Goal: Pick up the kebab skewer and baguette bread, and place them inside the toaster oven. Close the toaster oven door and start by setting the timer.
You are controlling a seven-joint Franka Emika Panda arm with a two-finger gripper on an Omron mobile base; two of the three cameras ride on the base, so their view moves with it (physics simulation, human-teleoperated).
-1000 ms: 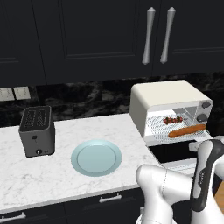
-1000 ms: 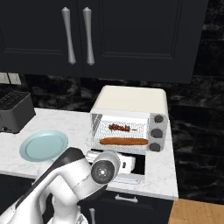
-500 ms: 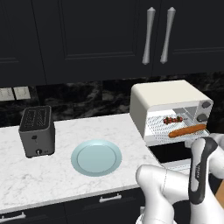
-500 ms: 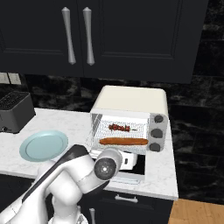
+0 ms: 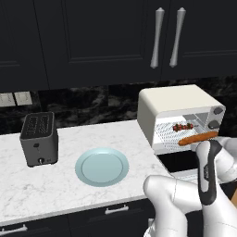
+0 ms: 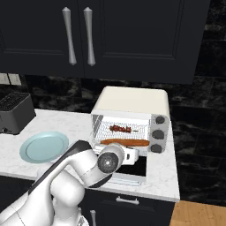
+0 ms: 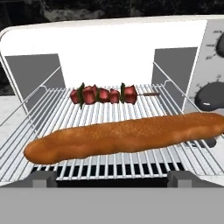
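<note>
Nothing shifted: baguette bread (image 7: 127, 135) lies on rack front.

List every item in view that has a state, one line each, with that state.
Cream-white boxy toaster oven: open, both foods inside.
Dark glass oven door: folded down.
Long orange-brown baguette: lying on the wire rack, front.
Dark red chunky kebab skewer: lying on the rack, behind the baguette.
Round pale blue plate: bare.
Dark grey slot toaster: slots unfilled.
End effector: open, holding nothing.
</note>
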